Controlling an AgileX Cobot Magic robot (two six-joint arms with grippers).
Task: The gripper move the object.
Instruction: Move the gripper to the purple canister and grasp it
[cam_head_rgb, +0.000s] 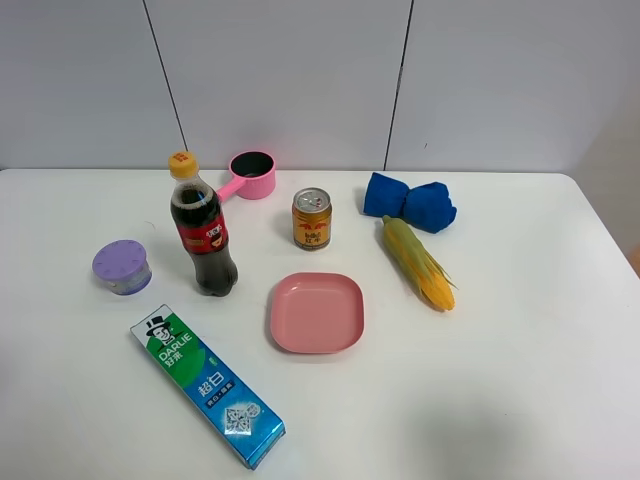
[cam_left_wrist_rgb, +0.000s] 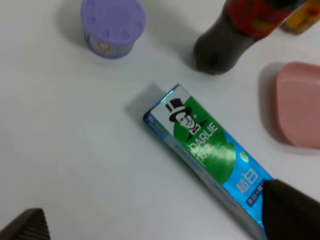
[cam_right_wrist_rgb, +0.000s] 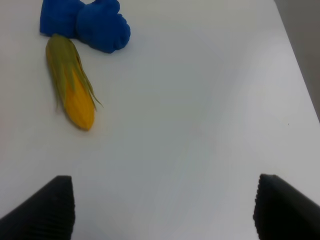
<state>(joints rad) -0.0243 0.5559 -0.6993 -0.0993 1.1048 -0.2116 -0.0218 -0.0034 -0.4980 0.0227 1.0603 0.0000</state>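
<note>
The object, a small squat lavender container (cam_head_rgb: 122, 266) with a dimpled lid, stands upright at the left of the white table, left of a cola bottle. In the left wrist view the container (cam_left_wrist_rgb: 113, 25) sits well ahead of my left gripper (cam_left_wrist_rgb: 157, 225). That gripper is open, with its two dark fingertips (cam_left_wrist_rgb: 290, 210) far apart over the toothpaste box and holding nothing. My right gripper (cam_right_wrist_rgb: 162, 210) is open too and hovers over bare table near the corn. Neither arm shows in the exterior high view.
A cola bottle (cam_head_rgb: 202, 230), pink saucepan (cam_head_rgb: 250, 175), drink can (cam_head_rgb: 311, 218), pink square plate (cam_head_rgb: 317, 312), toothpaste box (cam_head_rgb: 207, 386), corn cob (cam_head_rgb: 420, 264) and blue cloth (cam_head_rgb: 410, 201) lie on the table (cam_head_rgb: 520, 380). The table's right edge runs far from the corn.
</note>
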